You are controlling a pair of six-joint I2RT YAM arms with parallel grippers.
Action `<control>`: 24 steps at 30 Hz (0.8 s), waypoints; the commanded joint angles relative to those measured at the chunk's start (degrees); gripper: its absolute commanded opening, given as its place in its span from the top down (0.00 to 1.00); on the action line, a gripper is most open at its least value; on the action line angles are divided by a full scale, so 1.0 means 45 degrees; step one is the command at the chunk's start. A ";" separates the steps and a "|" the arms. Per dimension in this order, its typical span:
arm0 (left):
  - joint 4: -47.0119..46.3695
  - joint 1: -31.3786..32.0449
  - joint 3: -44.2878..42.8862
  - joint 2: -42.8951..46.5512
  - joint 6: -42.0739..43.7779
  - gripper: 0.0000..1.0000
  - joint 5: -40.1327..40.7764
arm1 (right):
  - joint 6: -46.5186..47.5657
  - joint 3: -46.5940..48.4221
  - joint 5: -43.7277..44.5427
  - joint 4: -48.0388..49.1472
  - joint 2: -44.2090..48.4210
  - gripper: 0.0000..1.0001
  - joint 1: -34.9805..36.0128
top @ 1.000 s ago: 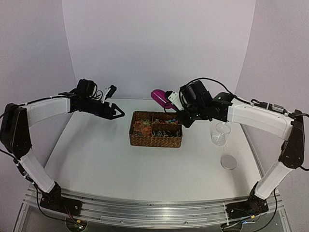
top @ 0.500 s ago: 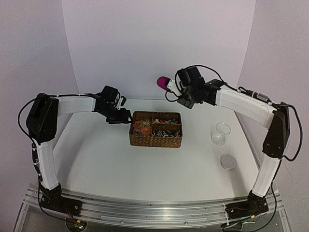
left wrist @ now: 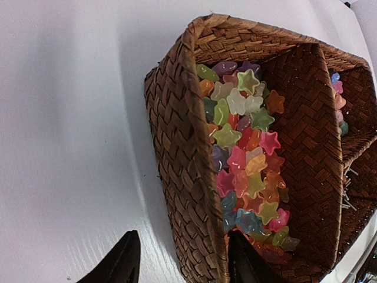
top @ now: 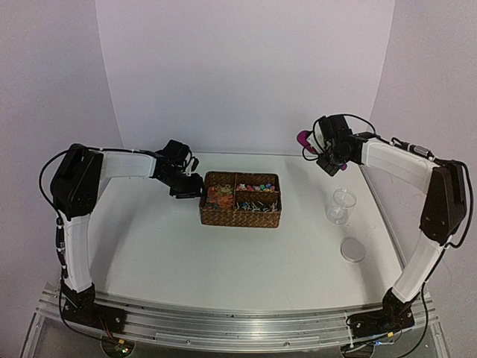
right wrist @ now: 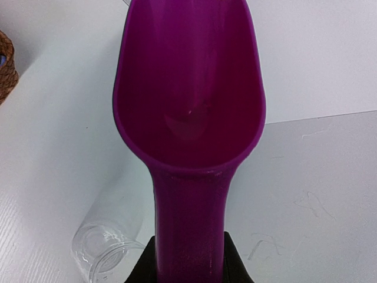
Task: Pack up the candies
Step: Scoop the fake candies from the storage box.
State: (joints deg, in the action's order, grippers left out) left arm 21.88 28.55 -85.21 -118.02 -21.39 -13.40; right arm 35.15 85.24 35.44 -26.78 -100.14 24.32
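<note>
The candies (left wrist: 247, 147) are small coloured stars heaped in the left compartment of a brown wicker basket (top: 240, 216); more candies (top: 257, 187) lie in its right compartments. My left gripper (left wrist: 184, 236) straddles the basket's left wall (left wrist: 177, 135), one finger (left wrist: 121, 262) outside and still apart from the wicker, the other finger (left wrist: 244, 259) inside among the stars. In the top view the left gripper (top: 195, 188) sits at the basket's left end. My right gripper (right wrist: 188, 259) is shut on the handle of a magenta scoop (right wrist: 188, 88), whose bowl is empty. It is held high at the back right (top: 304, 138).
A clear glass jar (top: 341, 205) stands right of the basket, and it also shows below the scoop (right wrist: 106, 242). Its round lid (top: 352, 250) lies nearer the front. A corner of the basket (right wrist: 5, 59) shows at the left edge of the right wrist view.
The left gripper has moved right onto the basket's left wall and its jaws have narrowed. The right arm has carried the scoop away from the basket to the back right.
</note>
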 commanded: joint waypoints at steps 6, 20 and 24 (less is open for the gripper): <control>0.0447 0.0509 -0.0332 0.0161 -0.1039 0.70 -0.0130 | 0.0517 0.0879 -0.0861 0.0639 0.0707 1.00 0.1023; 0.1863 0.1300 -0.0739 0.0453 -0.1742 1.00 0.0894 | 0.5968 0.3254 0.1815 0.0639 -0.2143 1.00 0.5143; 0.2057 0.1602 -0.0832 0.0441 -0.1877 1.00 0.1260 | 0.7246 0.3893 0.2735 0.0639 -0.3320 1.00 0.5774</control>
State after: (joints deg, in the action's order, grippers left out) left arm 27.56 33.37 -87.00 -117.93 -28.81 -8.63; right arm 59.18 98.97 41.54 -25.09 -110.86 47.91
